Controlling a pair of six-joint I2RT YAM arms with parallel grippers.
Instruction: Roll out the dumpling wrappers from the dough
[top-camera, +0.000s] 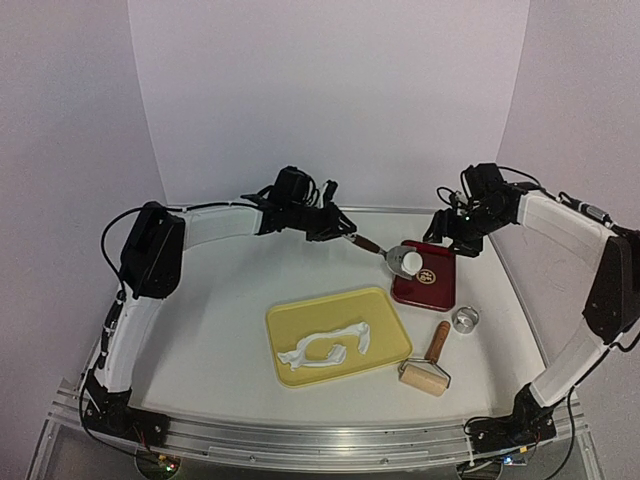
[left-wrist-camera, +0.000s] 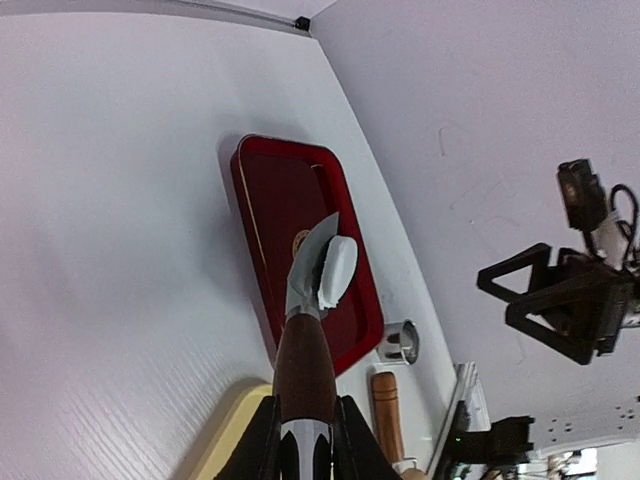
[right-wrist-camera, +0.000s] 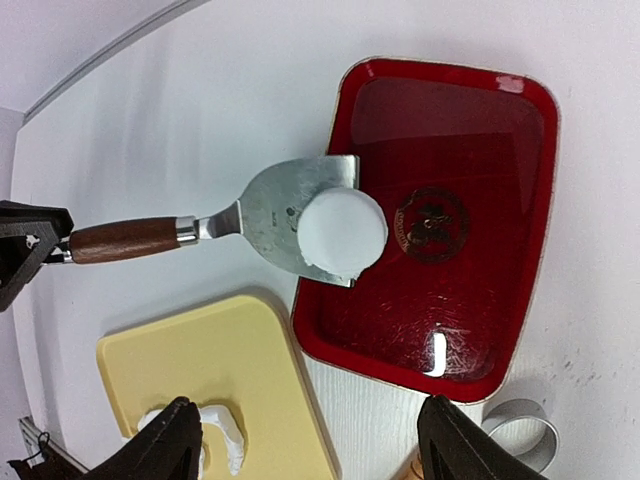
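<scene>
My left gripper (top-camera: 342, 232) is shut on the wooden handle of a steel spatula (top-camera: 385, 250). A round white dumpling wrapper (top-camera: 411, 262) lies on its blade, held over the left edge of the red tray (top-camera: 432, 288). The right wrist view shows the wrapper (right-wrist-camera: 343, 232) partly overhanging the blade (right-wrist-camera: 270, 205) above the tray (right-wrist-camera: 470, 320). In the left wrist view the wrapper (left-wrist-camera: 338, 272) clings to the tilted blade. The ragged dough strip (top-camera: 325, 346) lies on the yellow board (top-camera: 385, 310). My right gripper (top-camera: 452, 240) is open and empty, hovering behind the red tray.
A steel ring cutter (top-camera: 465, 320) stands right of the board, also seen in the left wrist view (left-wrist-camera: 400, 342). A wooden roller (top-camera: 428, 367) lies at the board's near right. White walls close in the back and sides.
</scene>
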